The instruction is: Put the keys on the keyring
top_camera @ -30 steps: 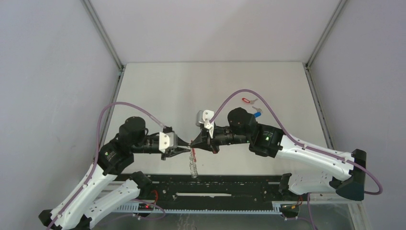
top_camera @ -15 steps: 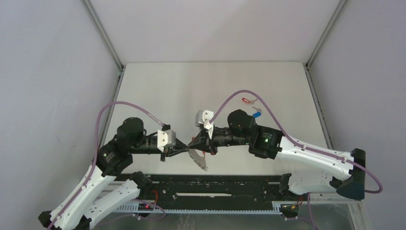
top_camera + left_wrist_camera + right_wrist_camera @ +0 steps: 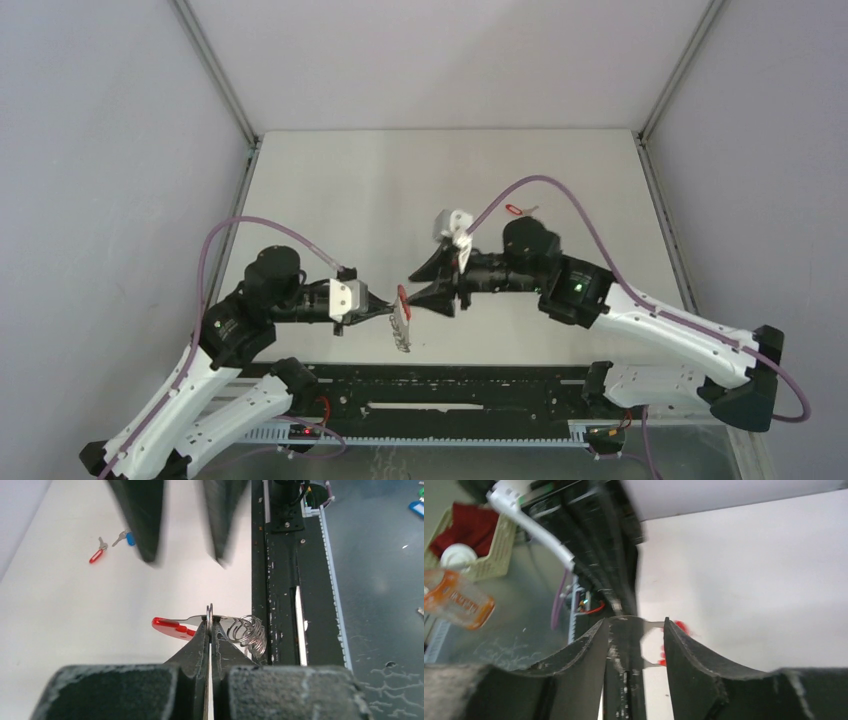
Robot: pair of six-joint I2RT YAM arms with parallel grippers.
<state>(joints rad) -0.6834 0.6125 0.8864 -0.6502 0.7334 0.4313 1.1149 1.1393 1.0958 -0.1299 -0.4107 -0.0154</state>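
Pinched tight on a silver ring of the keyring (image 3: 172,626) with the left end effector (image 3: 210,622). Red band out to one side, coiled silver rings hanging on the other, near the front edge of the worktop (image 3: 400,190). Facing it, just beside: right end effector (image 3: 415,285), fingers spread apart, probably not touching the keyring, though blurred in its own view. Well apart, lying on the worktop near each other: key with red tag (image 3: 96,555) and key with blue tag (image 3: 129,538).

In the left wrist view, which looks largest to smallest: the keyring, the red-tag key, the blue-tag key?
1. keyring: largest, but nearest the camera.
2. red-tag key and blue-tag key: far off, about alike, not ranked.
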